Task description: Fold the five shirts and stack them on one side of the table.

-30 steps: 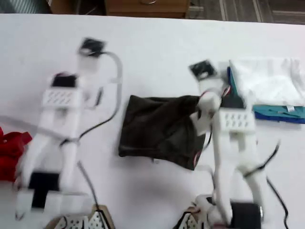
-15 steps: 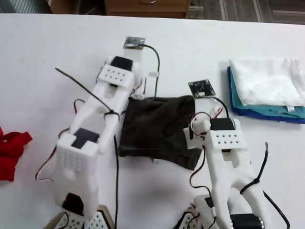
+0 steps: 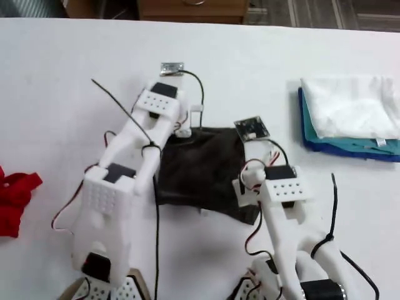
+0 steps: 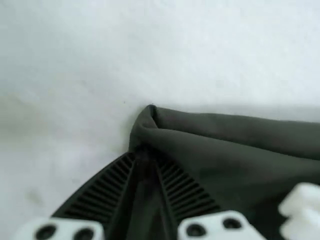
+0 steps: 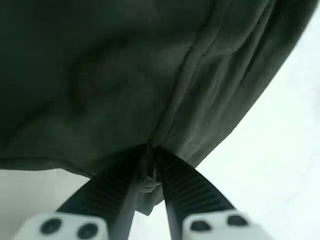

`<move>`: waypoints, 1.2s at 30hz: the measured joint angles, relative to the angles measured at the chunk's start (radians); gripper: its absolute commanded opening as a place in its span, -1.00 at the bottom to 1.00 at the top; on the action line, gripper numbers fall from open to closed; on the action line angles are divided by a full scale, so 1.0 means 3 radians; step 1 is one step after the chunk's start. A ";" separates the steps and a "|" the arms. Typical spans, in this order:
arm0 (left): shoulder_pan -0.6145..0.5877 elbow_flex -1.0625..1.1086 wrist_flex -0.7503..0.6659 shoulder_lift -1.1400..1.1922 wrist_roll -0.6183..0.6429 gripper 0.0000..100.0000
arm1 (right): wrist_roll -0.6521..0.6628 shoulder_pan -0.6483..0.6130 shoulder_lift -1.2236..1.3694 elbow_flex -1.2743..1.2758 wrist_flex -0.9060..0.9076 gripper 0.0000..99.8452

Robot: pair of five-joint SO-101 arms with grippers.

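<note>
A dark shirt (image 3: 200, 165) in the middle of the worktop (image 3: 62, 75), left tool (image 4: 147, 160) pinching its far left corner, right tool (image 5: 150, 160) pinching its right side, folded shirts (image 3: 350, 115) by the right edge, red shirt (image 3: 15, 197) at the left edge.

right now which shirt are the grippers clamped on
The dark shirt mid-table, pinched by left gripper and right gripper; red shirt and folded stack lie apart.

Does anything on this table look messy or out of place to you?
The red shirt lies crumpled at the left edge of the table, far from the neat white shirt stacked on blue ones at the right. The dark shirt in the middle is bunched where both arms' jaws pinch it.
</note>
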 measured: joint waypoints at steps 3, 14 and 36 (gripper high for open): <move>-0.0123 -0.0026 -0.0046 0.0056 0.0015 -0.95 | 0.0118 -0.0005 0.0000 0.0128 0.0000 -0.96; -0.0644 -0.0051 -0.0169 0.0102 0.0010 -0.95 | 0.0798 0.0650 -0.0005 0.0169 -0.0245 -0.96; -0.0046 -0.1048 0.0588 0.0210 -0.0297 -0.95 | 0.0020 0.0593 -0.0261 -0.0772 -0.0266 -0.96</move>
